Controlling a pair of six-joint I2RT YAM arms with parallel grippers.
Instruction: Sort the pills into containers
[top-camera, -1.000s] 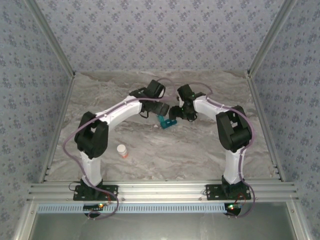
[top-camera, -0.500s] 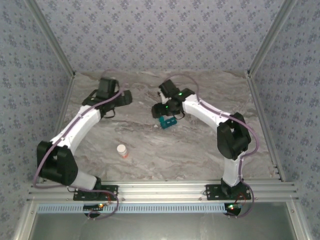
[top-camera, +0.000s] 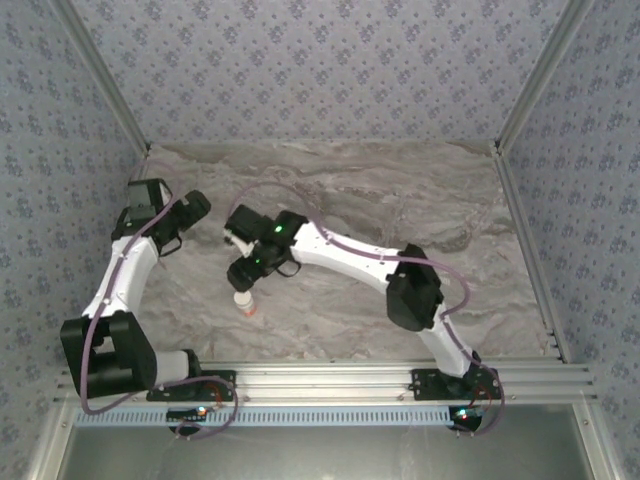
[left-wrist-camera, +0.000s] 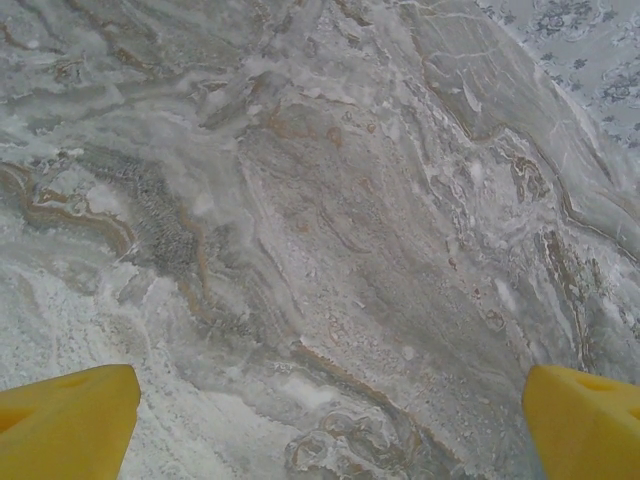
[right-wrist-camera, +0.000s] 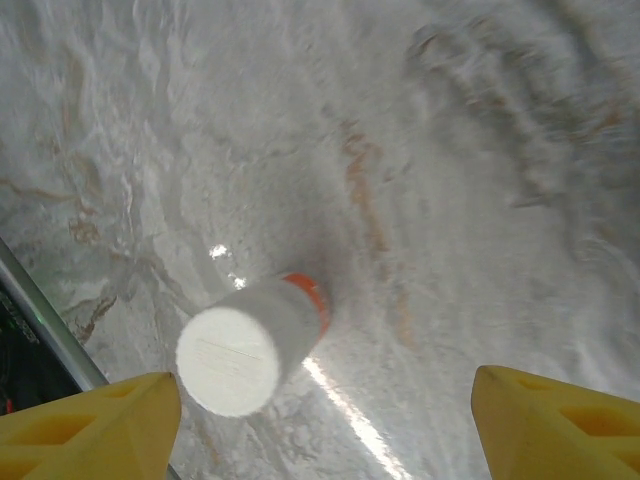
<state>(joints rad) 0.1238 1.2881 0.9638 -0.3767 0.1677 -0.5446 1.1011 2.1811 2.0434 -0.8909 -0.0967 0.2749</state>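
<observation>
Half set to straddle it, hung the right gripper (right-wrist-camera: 328, 385), parted and empty, over the capped bottle (right-wrist-camera: 250, 345) near left; held the left gripper (left-wrist-camera: 330, 400) wide open far left, seemingly out of the way; could not place the pill box.

Grey-veined marble tabletop (top-camera: 400, 190), blue floral-patterned walls (top-camera: 320, 70) on three sides, aluminium rail (top-camera: 330, 378) along the near edge
</observation>
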